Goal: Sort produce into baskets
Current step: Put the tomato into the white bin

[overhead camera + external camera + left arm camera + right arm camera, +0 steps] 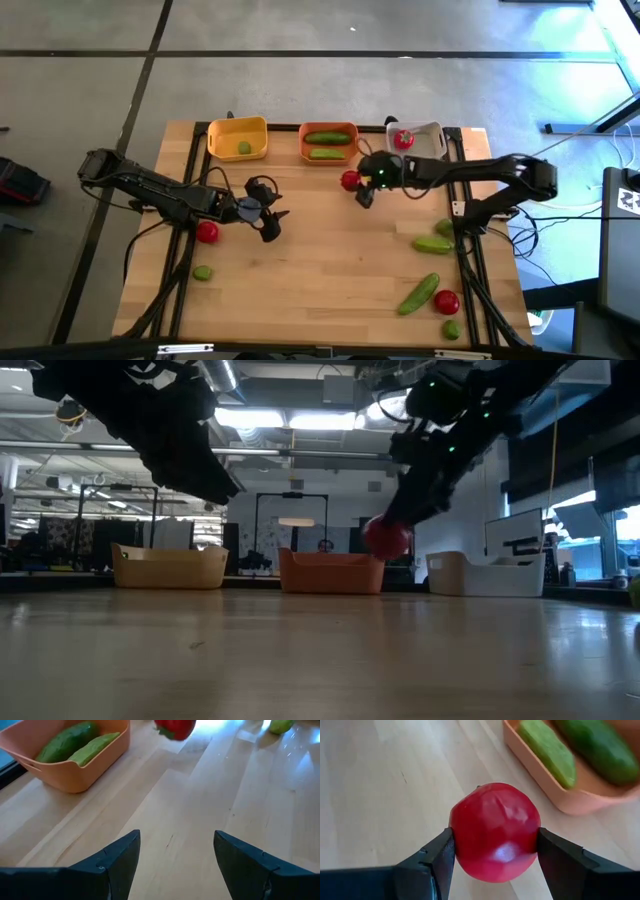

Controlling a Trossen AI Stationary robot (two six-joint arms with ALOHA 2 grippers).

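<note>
While our right gripper [492, 852] pinches a red tomato [495, 831] between its two fingers, the tomato hangs clear of the wooden table [330, 255], as the low view shows. Just beyond the gripper sits the orange basket [328, 142] with two green cucumbers [326, 137] lying in it. To one side of that is the white basket [428, 139], holding another tomato [403, 139], and to the other the yellow basket [238, 137] with a lime [244, 148] inside.

Our left gripper [268, 214] hovers over the table's middle with fingers spread and nothing between them; a loose tomato [207, 232] lies just beside its arm, with a lime [203, 272] a little farther off. Well apart from both grippers, near the table's right edge, we see more cucumbers [418, 293], a tomato [446, 301] and limes [451, 328].
</note>
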